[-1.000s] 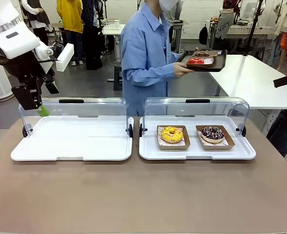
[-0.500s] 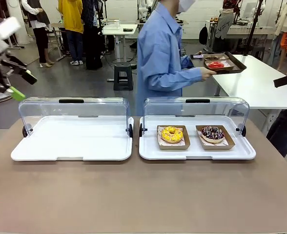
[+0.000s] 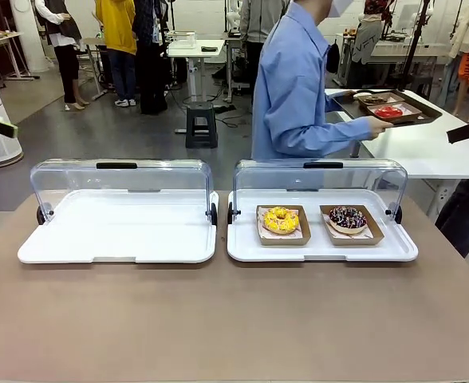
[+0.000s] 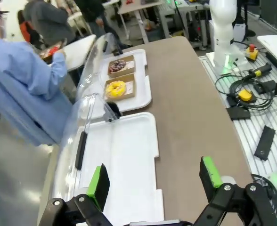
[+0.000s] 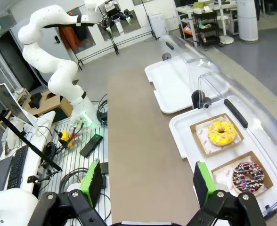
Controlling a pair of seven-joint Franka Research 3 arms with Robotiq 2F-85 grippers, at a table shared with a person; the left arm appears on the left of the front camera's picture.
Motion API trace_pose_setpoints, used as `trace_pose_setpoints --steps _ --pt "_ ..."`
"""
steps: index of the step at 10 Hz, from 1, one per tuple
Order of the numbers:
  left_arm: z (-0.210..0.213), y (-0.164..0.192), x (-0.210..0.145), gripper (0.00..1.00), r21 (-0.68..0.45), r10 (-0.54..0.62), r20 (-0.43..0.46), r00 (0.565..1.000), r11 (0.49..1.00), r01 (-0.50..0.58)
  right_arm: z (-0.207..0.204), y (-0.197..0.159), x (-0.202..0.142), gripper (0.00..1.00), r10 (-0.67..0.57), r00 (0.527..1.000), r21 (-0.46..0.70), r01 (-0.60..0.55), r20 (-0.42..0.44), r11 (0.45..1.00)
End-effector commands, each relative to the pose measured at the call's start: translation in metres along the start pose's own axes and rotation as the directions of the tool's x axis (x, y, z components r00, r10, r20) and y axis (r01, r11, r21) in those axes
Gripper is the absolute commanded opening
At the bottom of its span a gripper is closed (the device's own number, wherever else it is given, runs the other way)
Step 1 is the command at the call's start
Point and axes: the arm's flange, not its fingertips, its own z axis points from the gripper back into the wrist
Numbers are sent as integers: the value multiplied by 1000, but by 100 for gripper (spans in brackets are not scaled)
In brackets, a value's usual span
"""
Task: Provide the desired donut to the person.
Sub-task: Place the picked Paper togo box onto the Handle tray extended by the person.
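person [image 3: 306,96] carrying brown tray [image 3: 386,108] away, yellow donut [image 3: 281,219] and chocolate donut [image 3: 347,217] boxed, left gripper [image 4: 155,181] and right gripper [image 5: 148,181] gaping, empty

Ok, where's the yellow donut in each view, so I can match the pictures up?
Front view: yellow donut right of centre, in the right tray, left of the chocolate donut.
Left wrist view: upper centre, just below the chocolate donut.
Right wrist view: right side, above the chocolate donut.
Shared landmark: the chocolate donut beside it.
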Motion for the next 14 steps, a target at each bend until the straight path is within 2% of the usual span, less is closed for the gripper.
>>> trace_pose_setpoints --steps 1,4,7,10,12,13,14 --pt "2 -10 -24 100 108 -21 57 998 994 15 -1 0 0 100 4 1000 7 -4 8 1000" --pt "22 -15 -47 100 155 66 165 984 984 -91 -1 0 0 100 4 1000 7 -4 8 1000" --pt "28 -6 -55 100 135 173 215 961 970 -204 -1 0 0 100 4 1000 7 -4 8 1000" --pt "28 -1 -53 100 136 209 213 954 961 -241 -1 0 0 100 4 1000 7 -4 8 1000" --pt "24 -3 -42 100 109 213 125 969 968 -227 -1 0 0 100 4 1000 7 -4 8 1000" --pt "24 -4 -56 100 125 197 195 961 967 -224 -1 0 0 100 4 1000 7 -4 8 1000" --pt "24 -4 -56 100 125 197 195 961 967 -224 -1 0 0 100 4 1000 7 -4 8 1000"
